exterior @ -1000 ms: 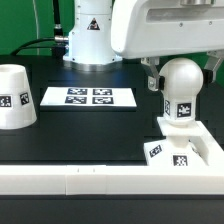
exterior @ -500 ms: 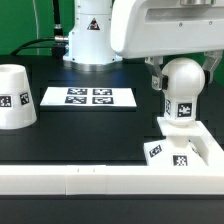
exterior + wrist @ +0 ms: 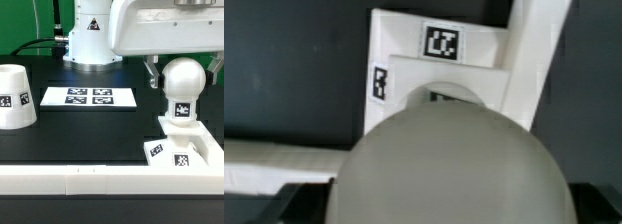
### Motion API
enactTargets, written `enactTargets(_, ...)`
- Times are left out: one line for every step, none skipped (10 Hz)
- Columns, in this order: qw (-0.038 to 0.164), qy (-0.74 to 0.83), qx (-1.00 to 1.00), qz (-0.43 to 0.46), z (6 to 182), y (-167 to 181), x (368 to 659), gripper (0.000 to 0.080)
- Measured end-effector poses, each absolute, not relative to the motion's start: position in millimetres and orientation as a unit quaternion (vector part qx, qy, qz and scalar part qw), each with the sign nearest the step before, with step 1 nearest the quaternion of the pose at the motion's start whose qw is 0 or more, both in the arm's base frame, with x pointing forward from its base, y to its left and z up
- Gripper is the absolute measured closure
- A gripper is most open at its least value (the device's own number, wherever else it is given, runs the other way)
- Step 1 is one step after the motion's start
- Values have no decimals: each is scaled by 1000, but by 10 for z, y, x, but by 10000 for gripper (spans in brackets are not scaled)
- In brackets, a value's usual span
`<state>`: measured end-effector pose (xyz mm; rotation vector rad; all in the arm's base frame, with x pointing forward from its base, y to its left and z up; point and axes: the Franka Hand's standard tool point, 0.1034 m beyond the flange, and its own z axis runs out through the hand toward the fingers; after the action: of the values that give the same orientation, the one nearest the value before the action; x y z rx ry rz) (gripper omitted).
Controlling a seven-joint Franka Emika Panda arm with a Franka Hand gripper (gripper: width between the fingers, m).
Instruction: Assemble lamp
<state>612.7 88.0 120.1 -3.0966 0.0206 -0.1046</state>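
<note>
The bulb (image 3: 184, 82) stands upright on the square base (image 3: 203, 147). The hand (image 3: 183, 72) straddles the bulb's round head, its fingers (image 3: 152, 73) closed on the head, seemingly gripping it. Well to the exterior view's left of the bulb, the shade (image 3: 15, 97) sits on the black surface (image 3: 100, 135). The marker board (image 3: 88, 97) lies between them and the long white rail (image 3: 90, 182) lies in front.

Ext. view bright & evenly lit, low-res. Wrist view dimmer; bulb (image 3: 438, 165) up close is blurred, out of focus.
</note>
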Motion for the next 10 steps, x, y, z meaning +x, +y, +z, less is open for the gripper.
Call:
enactTargets(27, 50, -998, -32, 1198, 870, 6127, 220)
enactTargets(31, 96, -994, -30, 1193, 858, 6127, 220)
enactTargets(34, 130, -991, -28, 1190, 856, 6126, 220)
enactTargets(36, 178, -983, -26, 1185, 848, 6126, 220)
enactTargets(39, 195, -980, -25, 1184, 843, 6128, 220)
enactTargets(42, 234, -971, -23, 1182, 842, 6127, 220)
enactTargets(45, 273, -961, -20, 1182, 847, 6126, 220)
enactTargets(46, 316, -948, -18, 1182, 853, 6125, 220)
enactTargets(51, 364, -930, -13, 1182, 856, 6124, 220)
enactTargets(57, 407, -912, -9, 1181, 857, 6125, 220)
